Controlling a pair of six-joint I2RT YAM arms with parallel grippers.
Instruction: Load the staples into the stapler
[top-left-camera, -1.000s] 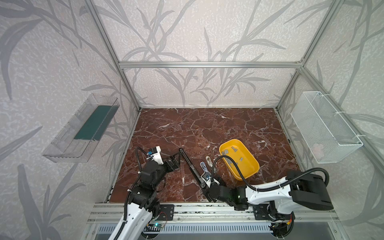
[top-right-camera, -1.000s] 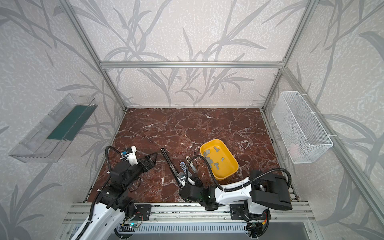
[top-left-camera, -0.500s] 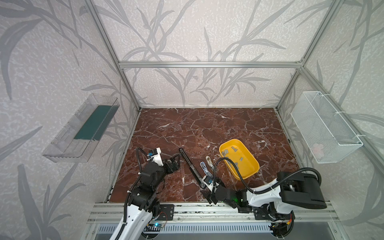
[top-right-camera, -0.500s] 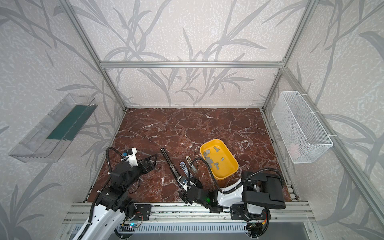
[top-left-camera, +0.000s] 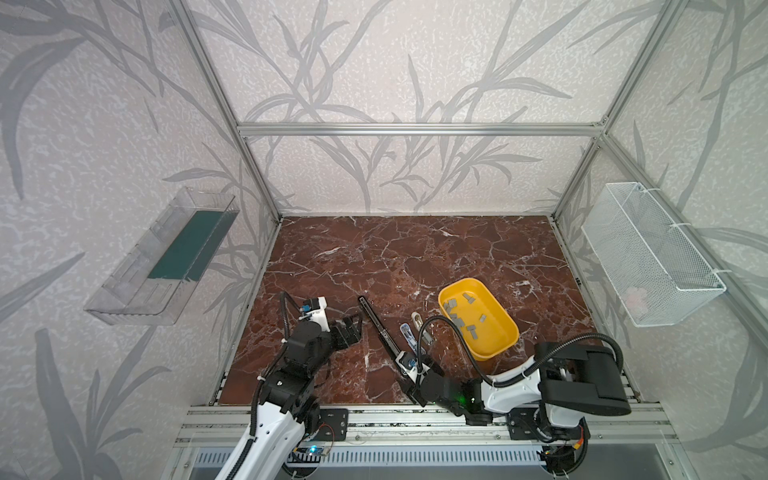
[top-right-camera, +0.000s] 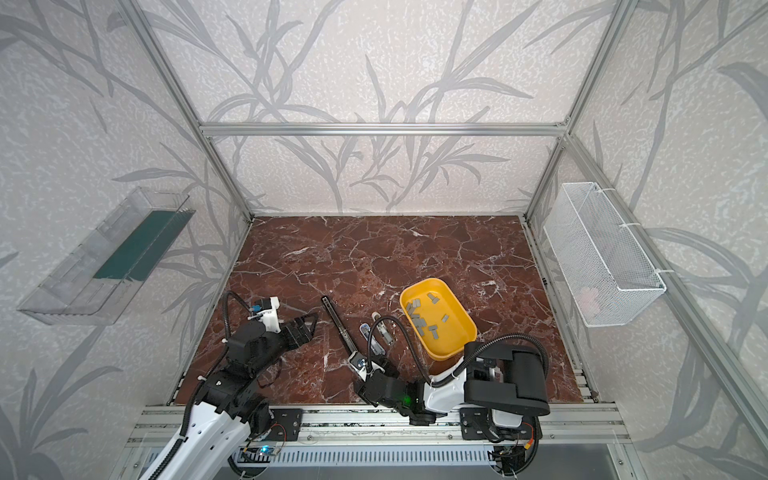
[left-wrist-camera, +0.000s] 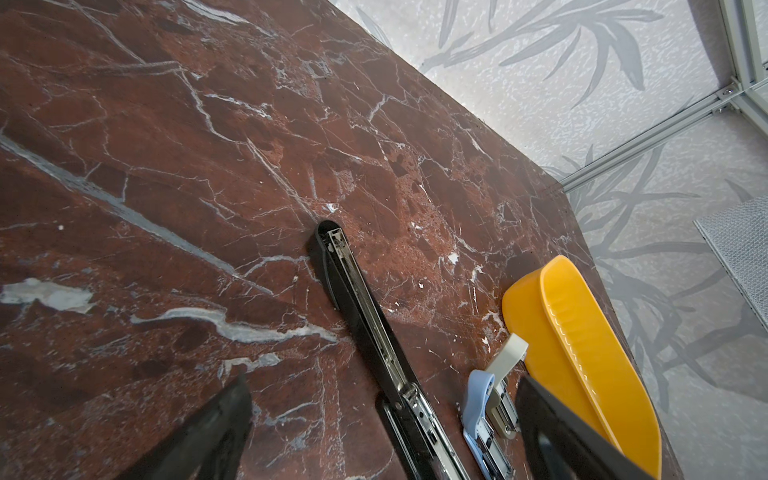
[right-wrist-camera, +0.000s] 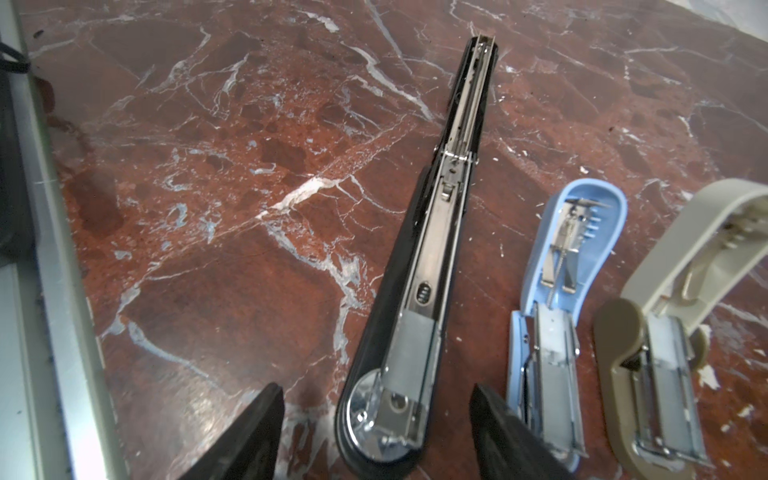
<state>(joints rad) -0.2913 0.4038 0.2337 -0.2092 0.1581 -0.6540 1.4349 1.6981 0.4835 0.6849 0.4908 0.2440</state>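
- The staples (top-left-camera: 459, 321) are short grey strips lying loose in a yellow tray (top-left-camera: 494, 343) on the right half of the surface (top-left-camera: 374, 257). None of them is held.
- The black stapler (right-wrist-camera: 432, 257) lies opened flat, left of the tray. In both top views its long axis runs from the front edge of the surface away and a little to the left.
- The right fingers (right-wrist-camera: 253, 436) stand one on each side of the near, rounded end of this stapler, across its long axis. They are partly apart, with a gap to the stapler on both sides, so they grip nothing.
- The left fingers (left-wrist-camera: 216, 428) are spread wide and empty. They hover just beside the black stapler, on the side away from the tray.
- A blue stapler (right-wrist-camera: 582, 249) and a beige stapler (right-wrist-camera: 665, 340), both opened, lie between the black one and the tray.
- From the right fingers the staples lie further back and to the right, past the two small staplers. The right arm is probably the nearer one for fetching a strip.
- The loading seems not yet begun, since every visible strip is in the tray.
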